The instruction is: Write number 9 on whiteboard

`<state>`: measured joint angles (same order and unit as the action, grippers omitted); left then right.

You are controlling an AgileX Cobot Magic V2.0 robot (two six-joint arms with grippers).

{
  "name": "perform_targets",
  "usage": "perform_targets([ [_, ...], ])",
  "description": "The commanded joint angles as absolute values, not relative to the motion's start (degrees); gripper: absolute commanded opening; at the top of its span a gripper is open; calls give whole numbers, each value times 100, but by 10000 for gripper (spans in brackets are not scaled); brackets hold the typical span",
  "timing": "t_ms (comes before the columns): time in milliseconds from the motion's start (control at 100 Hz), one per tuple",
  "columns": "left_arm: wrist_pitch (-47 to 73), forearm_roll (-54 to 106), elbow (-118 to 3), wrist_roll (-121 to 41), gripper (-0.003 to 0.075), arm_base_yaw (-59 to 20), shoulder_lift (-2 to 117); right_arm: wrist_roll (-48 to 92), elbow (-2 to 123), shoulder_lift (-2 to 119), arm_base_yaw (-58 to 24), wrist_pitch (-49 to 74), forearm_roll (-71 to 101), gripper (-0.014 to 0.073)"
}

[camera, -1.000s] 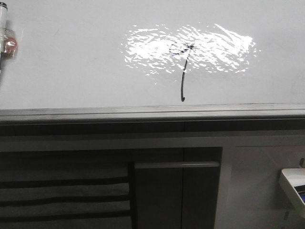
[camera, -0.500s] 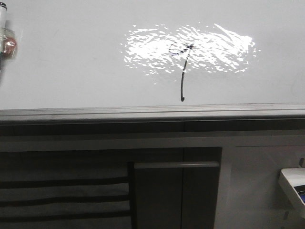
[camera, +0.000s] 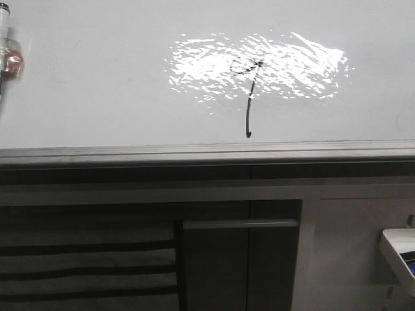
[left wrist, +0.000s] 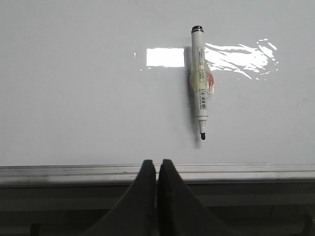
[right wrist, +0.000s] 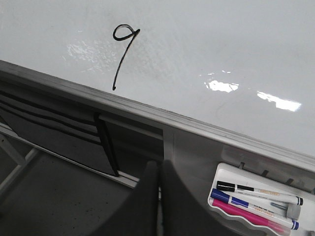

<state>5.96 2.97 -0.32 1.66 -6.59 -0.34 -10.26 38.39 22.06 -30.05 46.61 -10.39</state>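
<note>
The whiteboard [camera: 97, 84] fills the upper part of the front view, with a bright glare patch in its middle. The number 9 [camera: 248, 97] is drawn on it in black, a small loop over a long tail; it also shows in the right wrist view [right wrist: 120, 54]. A white marker [left wrist: 199, 81] with a black tip lies on the board [left wrist: 74, 98] in the left wrist view and at the front view's left edge [camera: 5, 39]. My left gripper [left wrist: 156, 164] is shut and empty, over the board's grey edge. My right gripper [right wrist: 158, 167] is shut and empty, below the board [right wrist: 221, 44].
A grey metal strip [camera: 207, 154] runs along the board's lower edge. Dark cabinet panels [camera: 240, 259] stand beneath it. A white tray [right wrist: 231, 179] holding black, blue and pink markers hangs below the board at the right; its corner shows in the front view [camera: 399, 249].
</note>
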Motion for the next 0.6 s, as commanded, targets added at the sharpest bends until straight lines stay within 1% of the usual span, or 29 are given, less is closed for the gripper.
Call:
perform_targets([
  [0,123,350,131,195,-20,-639,-181,-1005,3970,2243,-2987,4311,-1172,-72],
  [180,123,350,131,195,-20,-639,-181,-1005,3902,2154,-2987,4231,-1201,-72],
  [230,123,350,131,195,-20,-639,-181,-1005,3774,2028,-2867,4072,-1223,-72],
  [320,123,350,131,195,-20,-639,-181,-1005,3240,1706,-2437,3187,-914,-72],
  [470,123,350,131,195,-20,-639,-181,-1005,1858,889,-1458,1520,-356,-72],
  [590,123,350,131,195,-20,-639,-181,-1005,933,351,-796,801,45,-72],
])
